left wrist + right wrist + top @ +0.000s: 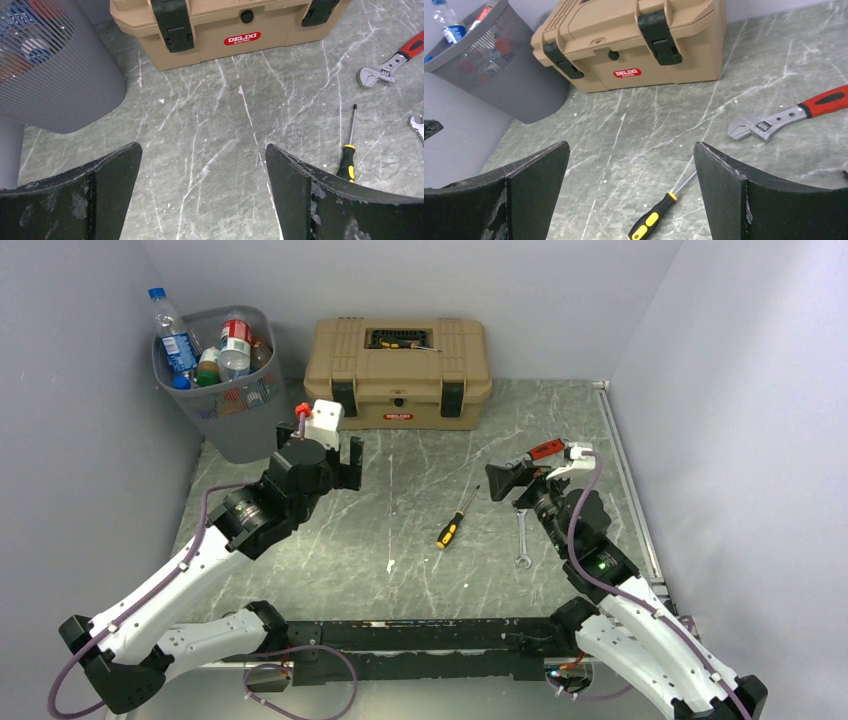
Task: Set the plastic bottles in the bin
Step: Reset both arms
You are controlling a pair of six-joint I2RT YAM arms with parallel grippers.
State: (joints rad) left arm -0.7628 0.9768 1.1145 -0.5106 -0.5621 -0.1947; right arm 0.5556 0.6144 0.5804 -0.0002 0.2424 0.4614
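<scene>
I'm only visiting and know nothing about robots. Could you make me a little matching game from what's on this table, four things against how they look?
Things:
1. bin
2. toolbox
3. screwdriver
4. adjustable wrench

Looks:
a. tan, with black latches
b. yellow and black handle
c. grey mesh, with bottles inside
d. red handle, silver head

Pairs: 1-c, 2-a, 3-b, 4-d.

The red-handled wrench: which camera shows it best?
The right wrist view: the red-handled wrench lies close and nearly whole, head clear. The left wrist view shows it smaller at the corner. From above, the right gripper hides its head.
</scene>
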